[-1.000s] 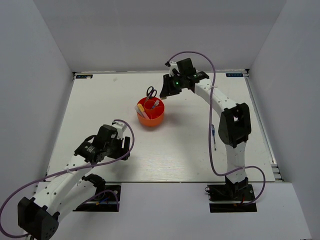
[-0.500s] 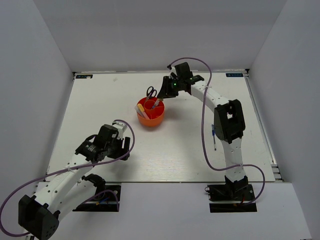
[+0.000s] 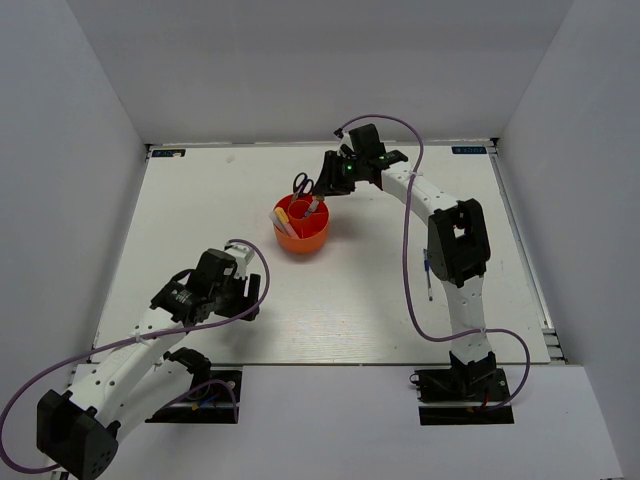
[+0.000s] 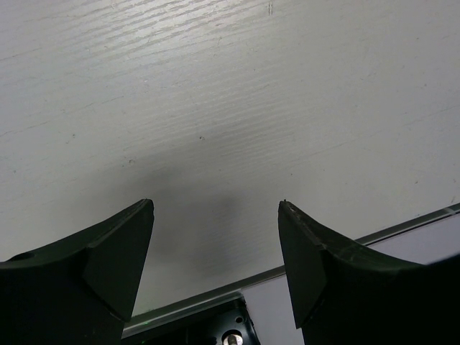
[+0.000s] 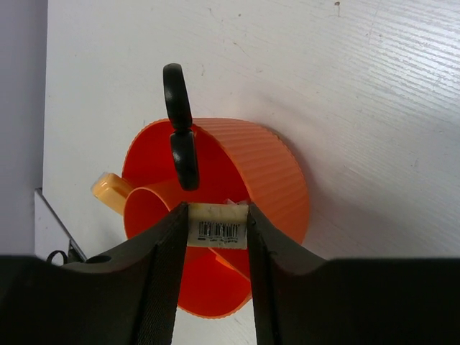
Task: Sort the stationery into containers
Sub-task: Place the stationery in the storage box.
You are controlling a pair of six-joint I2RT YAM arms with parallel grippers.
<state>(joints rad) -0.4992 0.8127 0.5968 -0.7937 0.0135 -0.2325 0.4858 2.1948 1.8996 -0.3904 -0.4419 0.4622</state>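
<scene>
Orange organiser (image 5: 277,169), labelled marker (image 5: 218,228) between right gripper (image 5: 218,213) jaws

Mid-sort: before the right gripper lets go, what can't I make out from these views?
- Right wrist view: the barcode-labelled item in the right gripper. Its lower end is hidden behind the fingers, so I can't tell which compartment it is over.
- Both views: the scissors. The blades are hidden inside the organiser.
</scene>
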